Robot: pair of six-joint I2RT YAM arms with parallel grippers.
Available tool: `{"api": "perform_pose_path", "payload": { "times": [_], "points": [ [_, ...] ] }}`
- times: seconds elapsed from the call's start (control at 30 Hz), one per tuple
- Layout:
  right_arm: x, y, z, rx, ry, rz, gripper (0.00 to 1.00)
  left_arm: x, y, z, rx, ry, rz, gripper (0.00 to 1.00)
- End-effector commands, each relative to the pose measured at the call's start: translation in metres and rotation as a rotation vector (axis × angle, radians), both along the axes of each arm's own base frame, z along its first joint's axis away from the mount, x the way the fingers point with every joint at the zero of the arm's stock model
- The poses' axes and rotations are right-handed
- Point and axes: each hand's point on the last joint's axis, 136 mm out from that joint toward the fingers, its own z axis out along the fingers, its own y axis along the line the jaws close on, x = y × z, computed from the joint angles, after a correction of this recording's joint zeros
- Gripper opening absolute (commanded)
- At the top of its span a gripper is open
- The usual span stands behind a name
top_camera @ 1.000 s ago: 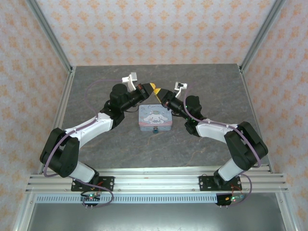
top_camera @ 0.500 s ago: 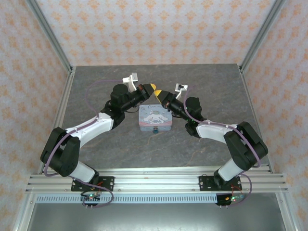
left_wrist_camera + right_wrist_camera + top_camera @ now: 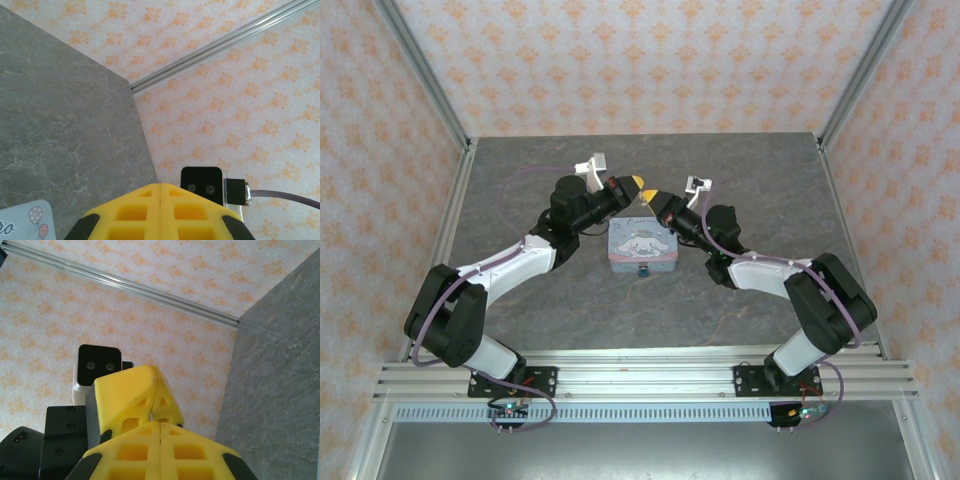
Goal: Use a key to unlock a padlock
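Right pincer (image 3: 651, 194) just snapped closed, its tips now meeting the left pincer (image 3: 638, 182), also closed, at 12 o'clock of the tin (image 3: 642, 243). Probably a key handover or regrip; key too small to see. Padlock (image 3: 643, 269) sits at the tin's 6 o'clock edge, untouched.

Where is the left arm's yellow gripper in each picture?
Top external: left gripper sits just above the middle, at the end of the left arm.
Left wrist: left gripper at bottom middle, fingers shut.
Right wrist: left gripper in the middle, just above the right gripper.
Shared landmark: grey table.
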Motion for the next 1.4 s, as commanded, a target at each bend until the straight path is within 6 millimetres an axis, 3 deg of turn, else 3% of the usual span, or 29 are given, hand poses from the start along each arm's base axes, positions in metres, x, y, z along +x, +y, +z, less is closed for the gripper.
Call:
{"api": "perform_pose_path", "payload": {
  "times": [0.0,0.2,0.23,0.3,0.43,0.7,0.83,1.1,1.37],
  "points": [
    [-0.004,-0.006,0.007,0.007,-0.029,-0.011,0.00,0.001,0.008,0.013,-0.014,-0.045,0.040,0.00],
    [-0.004,-0.003,0.009,0.012,-0.033,0.001,0.00,0.001,0.008,0.013,-0.021,-0.043,0.041,0.00],
    [-0.004,-0.004,0.009,0.014,-0.033,0.000,0.07,0.001,0.008,0.014,-0.020,-0.045,0.041,0.00],
    [-0.003,-0.005,0.008,0.012,-0.030,-0.007,0.30,0.001,0.008,0.013,-0.019,-0.043,0.043,0.00],
    [-0.002,-0.015,0.008,0.018,-0.025,-0.051,0.40,0.002,0.010,0.014,-0.018,-0.036,0.054,0.00],
    [0.000,-0.036,0.018,0.090,-0.043,-0.185,0.42,0.005,0.020,0.006,-0.067,0.033,0.126,0.00],
    [0.005,-0.035,0.029,0.126,-0.062,-0.202,0.42,0.003,0.028,0.004,-0.100,0.061,0.170,0.00],
    [0.019,-0.017,0.047,0.204,-0.077,-0.154,0.41,-0.001,0.040,0.005,-0.156,0.079,0.233,0.00],
    [0.023,0.011,0.044,0.209,-0.048,-0.073,0.40,-0.002,0.037,0.014,-0.148,0.048,0.217,0.00]
  ]
}}
